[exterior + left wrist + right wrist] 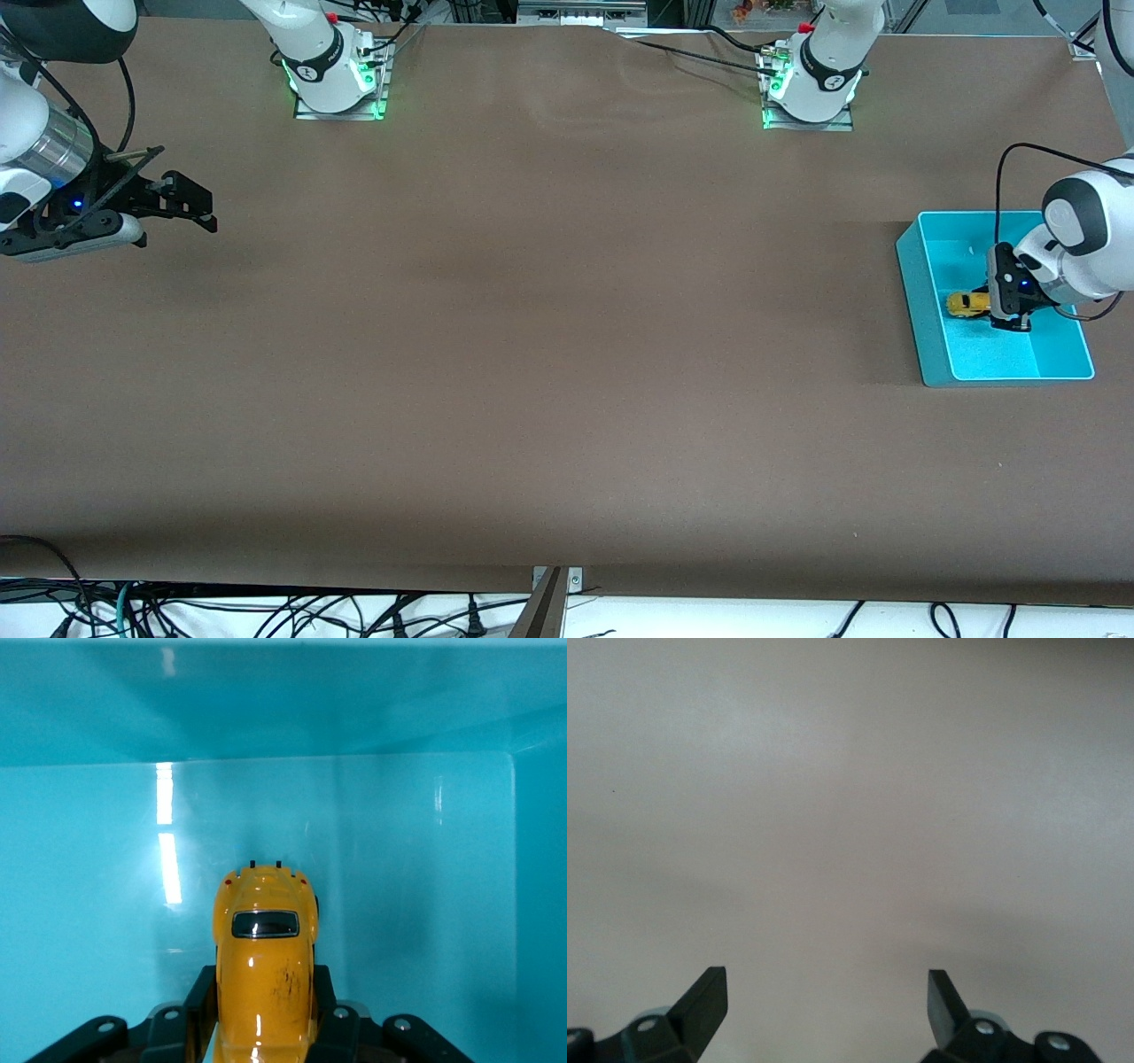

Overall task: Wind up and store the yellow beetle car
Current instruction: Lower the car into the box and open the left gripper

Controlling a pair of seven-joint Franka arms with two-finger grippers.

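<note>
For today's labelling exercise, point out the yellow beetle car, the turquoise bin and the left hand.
yellow beetle car (264,957): left wrist view, on its roof.
turquoise bin (1001,359): front view, on bare floor nearest the camera.
left hand (992,306): front view, between its fingertips, shut on the car inside the bin.

The left gripper (990,306) reached down into the turquoise bin (1010,365) at the left arm's end of the brown table (549,354), with the yellow beetle car (966,304) at its fingers. The right gripper (199,208) waited over the table's right-arm end.
</note>
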